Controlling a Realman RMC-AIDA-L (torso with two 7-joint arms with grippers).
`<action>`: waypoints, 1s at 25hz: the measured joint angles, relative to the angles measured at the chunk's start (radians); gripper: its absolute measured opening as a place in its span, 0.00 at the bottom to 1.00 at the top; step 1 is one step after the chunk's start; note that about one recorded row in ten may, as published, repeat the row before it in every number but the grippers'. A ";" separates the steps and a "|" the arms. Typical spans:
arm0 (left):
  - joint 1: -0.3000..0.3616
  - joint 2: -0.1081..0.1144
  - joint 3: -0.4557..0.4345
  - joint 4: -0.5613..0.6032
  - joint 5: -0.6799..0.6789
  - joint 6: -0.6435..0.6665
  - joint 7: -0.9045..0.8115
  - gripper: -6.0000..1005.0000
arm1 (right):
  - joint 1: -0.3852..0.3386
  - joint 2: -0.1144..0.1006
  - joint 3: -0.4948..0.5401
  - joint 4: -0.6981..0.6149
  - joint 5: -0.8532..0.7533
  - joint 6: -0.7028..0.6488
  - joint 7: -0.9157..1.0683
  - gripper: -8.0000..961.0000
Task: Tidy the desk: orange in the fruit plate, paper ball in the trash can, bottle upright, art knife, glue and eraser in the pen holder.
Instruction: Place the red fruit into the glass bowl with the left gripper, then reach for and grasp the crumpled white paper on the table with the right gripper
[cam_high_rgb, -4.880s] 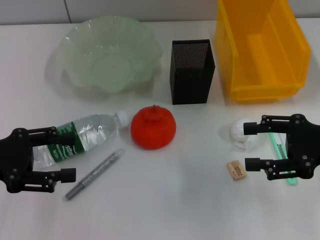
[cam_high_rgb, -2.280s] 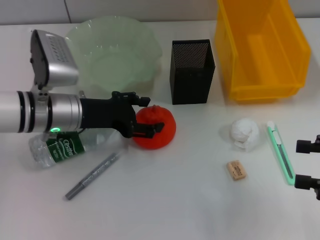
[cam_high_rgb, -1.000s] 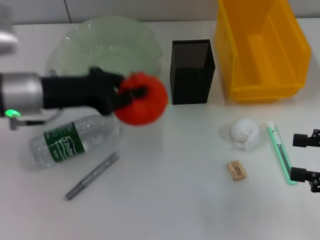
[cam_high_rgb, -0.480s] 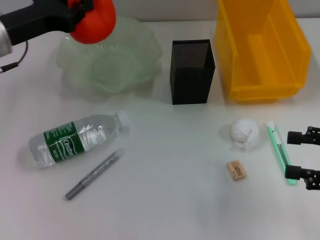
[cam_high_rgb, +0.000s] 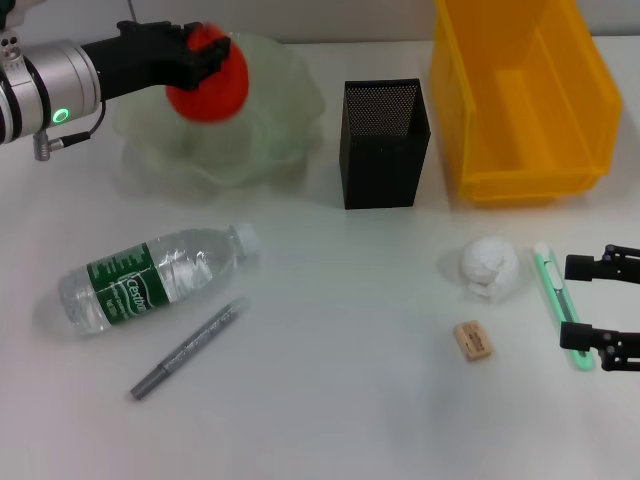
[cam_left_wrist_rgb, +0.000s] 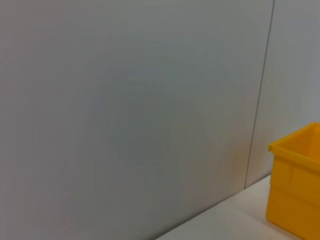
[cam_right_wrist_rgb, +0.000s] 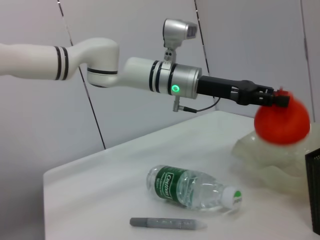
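My left gripper (cam_high_rgb: 212, 52) is shut on the orange (cam_high_rgb: 208, 88) and holds it over the pale green fruit plate (cam_high_rgb: 270, 110). The right wrist view shows the orange (cam_right_wrist_rgb: 281, 120) hanging low in that gripper (cam_right_wrist_rgb: 280, 98), above the plate (cam_right_wrist_rgb: 267, 156). My right gripper (cam_high_rgb: 572, 299) is open beside the green art knife (cam_high_rgb: 553, 290). The paper ball (cam_high_rgb: 488, 268) and the eraser (cam_high_rgb: 472, 340) lie left of the knife. The bottle (cam_high_rgb: 150, 280) lies on its side, and the grey glue pen (cam_high_rgb: 185, 350) lies in front of it.
The black mesh pen holder (cam_high_rgb: 385, 140) stands at mid table. The yellow bin (cam_high_rgb: 525, 90) stands at the back right; it also shows in the left wrist view (cam_left_wrist_rgb: 297, 180) against a grey wall. The bottle (cam_right_wrist_rgb: 192, 187) and glue pen (cam_right_wrist_rgb: 167, 223) show in the right wrist view.
My left arm has come down and to the right with the orange, from above the plate's far left rim to over the plate. My right gripper has edged left toward the art knife.
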 joint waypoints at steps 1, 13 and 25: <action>0.000 0.000 0.000 0.000 0.000 0.000 0.000 0.25 | -0.001 0.000 0.000 0.001 0.000 0.006 0.000 0.81; 0.051 0.020 -0.056 0.055 -0.006 0.290 0.003 0.72 | 0.003 0.008 -0.026 -0.141 0.012 0.015 0.155 0.81; 0.265 0.049 -0.099 0.204 -0.008 0.973 0.067 0.86 | 0.125 -0.005 -0.335 -0.744 -0.164 -0.070 0.853 0.81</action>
